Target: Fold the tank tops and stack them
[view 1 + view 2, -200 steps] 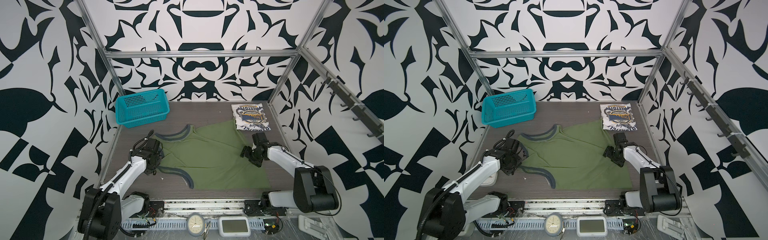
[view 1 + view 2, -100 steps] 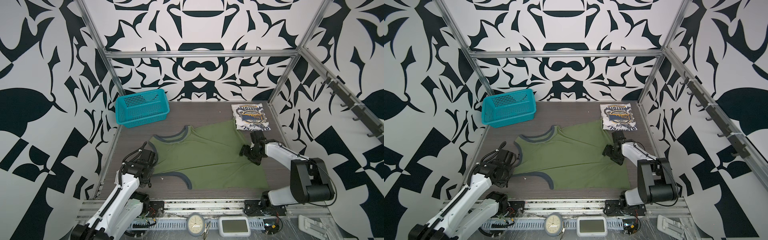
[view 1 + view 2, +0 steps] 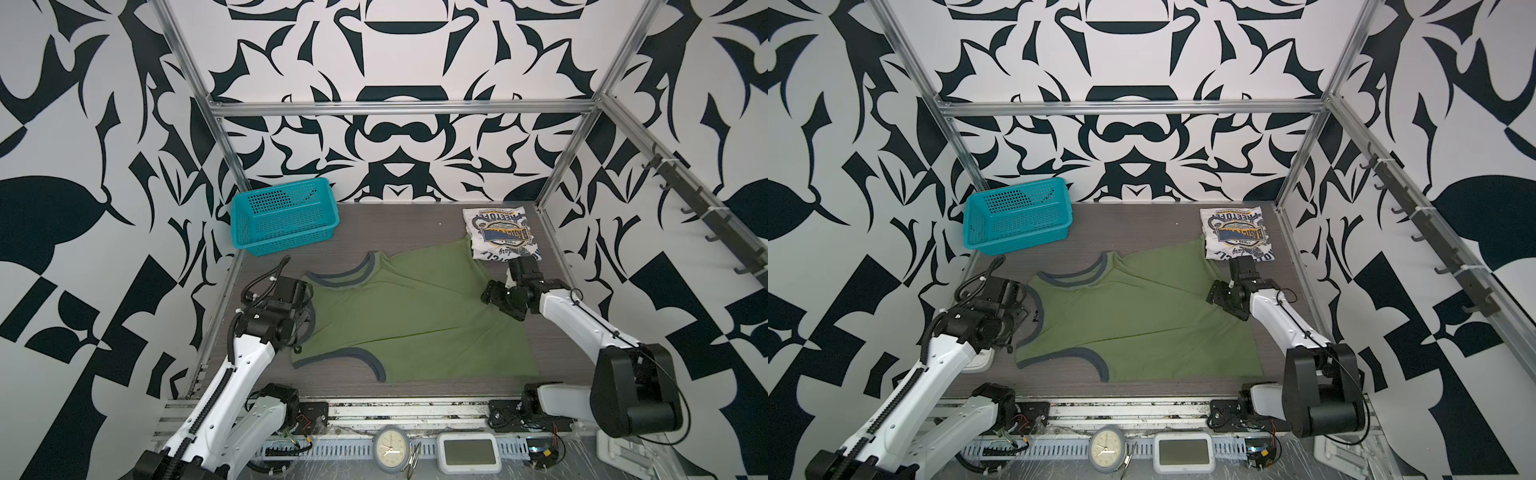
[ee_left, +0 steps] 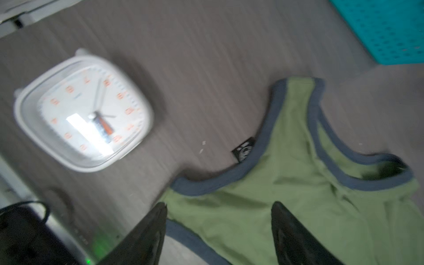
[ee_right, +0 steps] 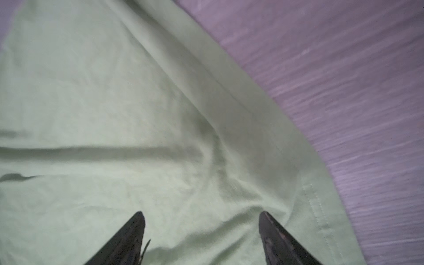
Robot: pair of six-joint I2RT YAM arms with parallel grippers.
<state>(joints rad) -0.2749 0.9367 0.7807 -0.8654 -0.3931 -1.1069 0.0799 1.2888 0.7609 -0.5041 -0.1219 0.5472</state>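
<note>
One release: left hand [image 4: 220, 206] off olive top [image 3: 415, 316]

Two tank tops: one olive green tank top [image 3: 415, 316] and one white tank top [image 3: 500, 239]. One teal mesh basket [image 3: 286, 218]. Two clocks: one square white clock [image 4: 83, 110] and one round clock [image 3: 390, 449]. One small white screen device [image 3: 468, 452]. Two robot arms: the left arm [image 3: 245, 365] and the right arm [image 3: 582, 320].

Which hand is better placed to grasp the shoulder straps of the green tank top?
Left: the left hand is open at the strap end of the green tank top; the right hand, also open, is near its hem.
</note>
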